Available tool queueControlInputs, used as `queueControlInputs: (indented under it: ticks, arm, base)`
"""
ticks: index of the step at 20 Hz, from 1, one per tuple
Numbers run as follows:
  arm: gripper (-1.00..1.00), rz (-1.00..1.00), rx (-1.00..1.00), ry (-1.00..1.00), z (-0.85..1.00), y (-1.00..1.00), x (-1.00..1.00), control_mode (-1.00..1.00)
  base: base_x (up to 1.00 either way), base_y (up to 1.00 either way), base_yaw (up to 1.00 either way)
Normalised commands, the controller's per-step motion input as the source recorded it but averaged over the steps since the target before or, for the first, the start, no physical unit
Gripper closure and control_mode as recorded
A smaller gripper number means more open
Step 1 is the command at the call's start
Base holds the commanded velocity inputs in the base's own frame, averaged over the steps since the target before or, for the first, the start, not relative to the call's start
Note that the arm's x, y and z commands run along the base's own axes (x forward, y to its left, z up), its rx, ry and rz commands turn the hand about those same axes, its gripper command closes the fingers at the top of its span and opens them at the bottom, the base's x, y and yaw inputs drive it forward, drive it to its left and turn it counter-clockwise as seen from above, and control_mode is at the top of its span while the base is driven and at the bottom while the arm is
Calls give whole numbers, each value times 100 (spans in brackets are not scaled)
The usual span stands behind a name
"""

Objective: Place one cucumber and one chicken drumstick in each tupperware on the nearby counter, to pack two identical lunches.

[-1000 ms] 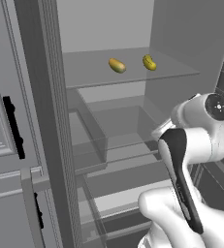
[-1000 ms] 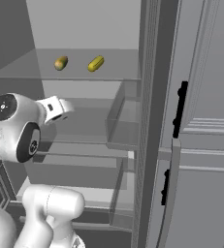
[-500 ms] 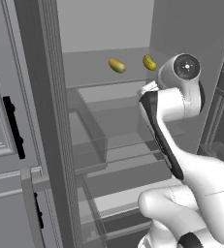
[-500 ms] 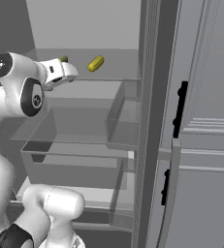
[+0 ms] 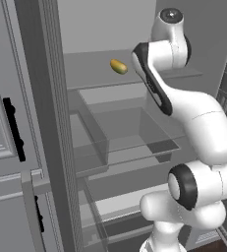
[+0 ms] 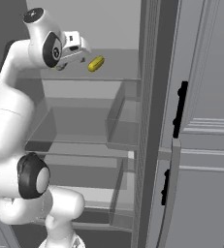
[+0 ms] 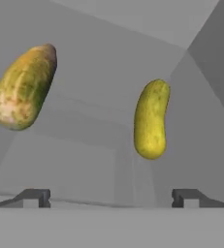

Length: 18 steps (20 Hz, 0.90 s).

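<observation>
The gripper (image 7: 111, 197), jaws spread wide and empty, faced two cucumbers on the fridge shelf (image 6: 118, 72). The nearer cucumber (image 7: 24, 87) lay left of centre; the farther cucumber (image 7: 151, 119) stood lengthwise, right of centre.

White jointed arm raised high, upper link reaching to the level of the top grey refrigerator shelf (image 6: 113, 77). Wrist bent forward toward that shelf. Hand (image 6: 82, 47) held just above the shelf's front edge, tilted down, aimed into the compartment. In the hand view both small dark fingertips (image 7: 35, 197) stand wide apart at the bottom; nothing between them. Hand (image 7: 111, 198) empty, touching nothing.
</observation>
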Motion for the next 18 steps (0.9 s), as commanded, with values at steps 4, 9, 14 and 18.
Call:
queueControlInputs:
  ticks: [4, 9, 14, 18]
  arm:
    - [-100, 0, 7, -29, -77, -40, 25, -100]
    - [-100, 0, 11, -11, -3, -27, 78, -100]
    - [-100, -1, 9, 3, 5, -2, 91, -100]
    - [-100, 0, 0, 20, 14, -3, 35, -100]
  base:
    - [0, 0, 0]
    - [0, 0, 0]
    - [0, 0, 0]
    - [0, 0, 0]
